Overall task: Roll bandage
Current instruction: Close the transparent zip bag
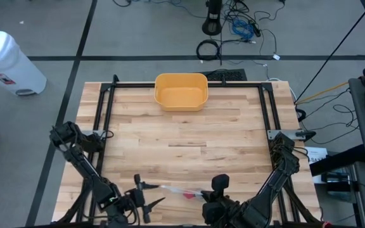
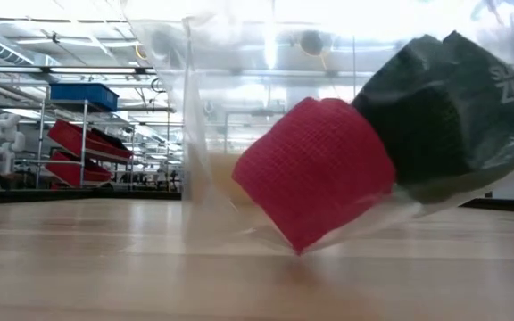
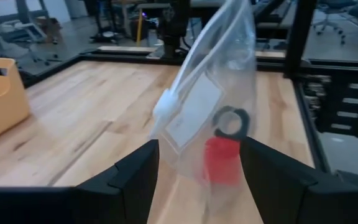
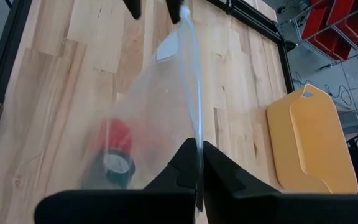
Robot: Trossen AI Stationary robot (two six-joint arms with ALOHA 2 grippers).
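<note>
A clear plastic bag hangs between my two grippers near the table's front edge. Inside it sit a red bandage roll and a dark roll. The bag's lower end hangs just above the wood. My right gripper is shut on the bag's upper edge. My left gripper stands open at the bag's other end, a finger on either side of it. Whether those fingers touch the plastic I cannot tell. My right gripper pinches the bag's thin upper edge between its two fingers, which slant down from the table's near right. The bag hangs below and ahead of them, tilted. The two rolls weigh down its low end, which hangs clear of the table.
A yellow bin stands at the middle of the far edge. The black frame rails run along the table's left and right sides. Bare wood lies between the bin and the grippers.
</note>
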